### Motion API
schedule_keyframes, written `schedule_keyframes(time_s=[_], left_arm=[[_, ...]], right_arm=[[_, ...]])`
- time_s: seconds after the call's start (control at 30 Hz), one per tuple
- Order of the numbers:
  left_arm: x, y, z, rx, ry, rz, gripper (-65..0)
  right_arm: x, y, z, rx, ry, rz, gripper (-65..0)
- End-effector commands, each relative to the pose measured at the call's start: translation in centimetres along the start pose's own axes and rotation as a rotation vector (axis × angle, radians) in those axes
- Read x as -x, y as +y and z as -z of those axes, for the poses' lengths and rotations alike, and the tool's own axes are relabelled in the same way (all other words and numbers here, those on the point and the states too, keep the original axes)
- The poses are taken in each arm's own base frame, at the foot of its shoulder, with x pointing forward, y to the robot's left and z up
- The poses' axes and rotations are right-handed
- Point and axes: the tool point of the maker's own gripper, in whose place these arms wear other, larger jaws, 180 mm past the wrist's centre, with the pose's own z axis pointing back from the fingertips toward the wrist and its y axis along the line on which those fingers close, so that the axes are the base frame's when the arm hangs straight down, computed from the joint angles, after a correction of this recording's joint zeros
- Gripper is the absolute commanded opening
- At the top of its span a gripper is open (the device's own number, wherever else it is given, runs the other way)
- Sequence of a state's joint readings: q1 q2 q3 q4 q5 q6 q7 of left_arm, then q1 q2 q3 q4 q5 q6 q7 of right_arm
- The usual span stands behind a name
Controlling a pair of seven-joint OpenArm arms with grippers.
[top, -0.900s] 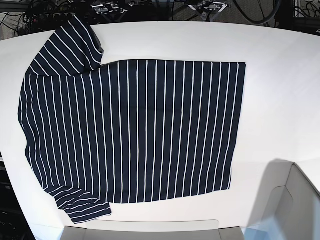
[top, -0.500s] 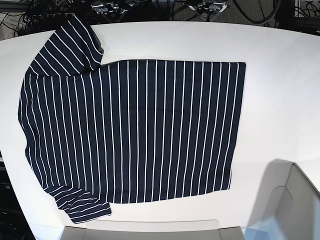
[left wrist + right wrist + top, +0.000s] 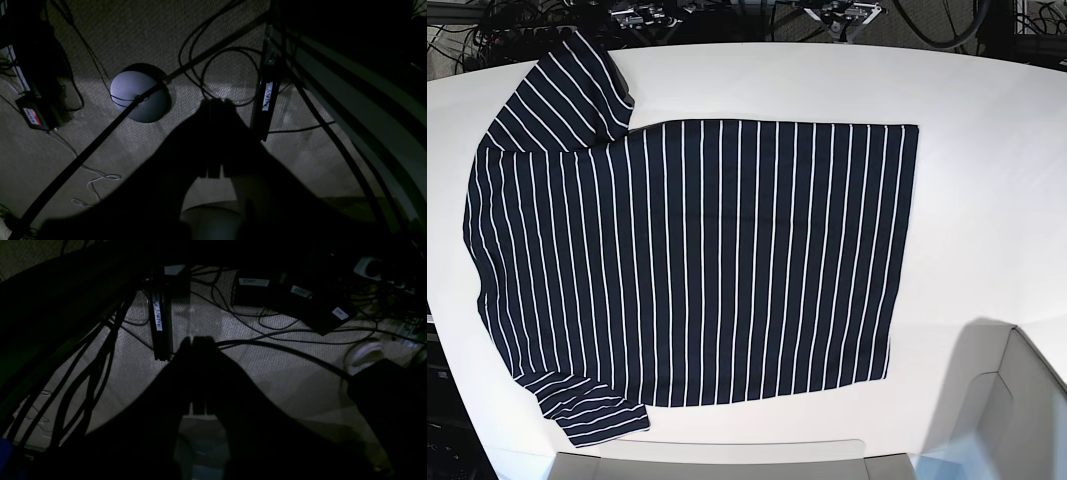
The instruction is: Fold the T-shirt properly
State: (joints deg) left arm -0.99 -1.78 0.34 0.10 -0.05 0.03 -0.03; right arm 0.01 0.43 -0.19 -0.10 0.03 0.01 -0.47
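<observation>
Both grippers hung below the table edge, aimed at the floor. Seen from its wrist camera, the left gripper was a dark silhouette with its fingers pressed together and nothing between them. The right gripper looked the same in its own view, jaws closed and empty.

Beneath the left gripper lay grey, finely textured carpet. At ten o'clock from its tips sat a round dark metal stand base with a black pole slanting away toward seven o'clock. Looping black cables lay at twelve o'clock, and a black bar with a white label stood just beside the tips at three o'clock. A small black box with a red label rested at nine o'clock.

Under the right gripper, a similar black labelled bar stood at eleven o'clock, black labelled power bricks at one to two o'clock, and thick black cables crossed at eight o'clock.

On the base view, the white tabletop carried the dark navy short-sleeved T-shirt with thin white stripes, spread flat across its centre and left. One sleeve pointed to eleven o'clock, the other to seven o'clock, and the hem faced three o'clock. Neither arm reached over it. Pale grey box-like shapes filled the five o'clock corner.
</observation>
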Motion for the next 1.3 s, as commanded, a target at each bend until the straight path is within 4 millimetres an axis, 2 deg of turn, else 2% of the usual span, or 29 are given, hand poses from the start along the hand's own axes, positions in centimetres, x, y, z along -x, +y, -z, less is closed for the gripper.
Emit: schedule_keyframes(time_s=[0.0, 0.17, 0.37, 0.47, 0.6, 0.67, 0.7, 0.77, 0.87, 1.03, 1.07, 1.17, 1.27], left_arm=[[-0.3, 0.0, 0.0, -0.004, -0.01, -0.002, -64.9], [-0.4, -0.3, 0.0, 0.001, -0.011, -0.001, -64.9], [-0.4, -0.1, 0.0, -0.002, -0.011, -0.004, -64.8], [-0.3, -0.1, 0.0, -0.002, -0.007, 0.001, -64.8], [0.2, 0.1, 0.0, -0.008, -0.002, -0.009, -64.7], [1.7, 0.3, -0.1, -0.01, 0.007, -0.007, -64.7], [2.6, 0.3, -0.2, -0.01, -0.002, -0.006, -64.7], [4.3, 0.6, -0.6, -0.013, -0.056, -0.002, -64.7], [6.5, 1.1, -1.5, -0.019, -0.149, 0.005, -64.6], [8.0, 1.7, -3.5, -0.025, -0.317, 0.016, -64.6], [8.3, 1.8, -4.0, -0.026, -0.352, 0.018, -64.6], [8.9, 2.0, -6.2, -0.028, -0.49, 0.027, -64.6], [9.1, 2.2, -9.4, -0.028, -0.672, 0.038, -64.6]], right_arm=[[-0.5, 0.2, 0.0, -0.008, -0.009, 0.003, -64.8], [-0.6, 0.2, 0.0, -0.008, -0.011, -0.001, -64.8], [-0.4, -0.7, -0.1, 0.005, -0.007, -0.001, -64.8], [-0.1, -2.2, -0.2, 0.028, -0.002, -0.002, -64.8], [0.3, -2.9, -0.3, 0.039, 0.005, -0.003, -64.9], [0.9, -4.4, -0.4, 0.062, 0.007, 0.009, -64.9], [1.8, -4.7, -0.5, 0.065, 0.02, 0.01, -64.9], [2.5, -5.1, -0.6, 0.071, -0.02, 0.007, -64.9], [4.2, -6.3, -1.1, 0.09, -0.124, -0.002, -64.9], [6.6, -6.6, -2.7, 0.095, -0.295, -0.017, -64.8], [7.0, -7.1, -3.2, 0.103, -0.323, -0.023, -64.8], [8.1, -7.7, -4.9, 0.111, -0.429, -0.038, -64.7], [9.1, -8.4, -7.1, 0.12, -0.549, -0.059, -64.7]])
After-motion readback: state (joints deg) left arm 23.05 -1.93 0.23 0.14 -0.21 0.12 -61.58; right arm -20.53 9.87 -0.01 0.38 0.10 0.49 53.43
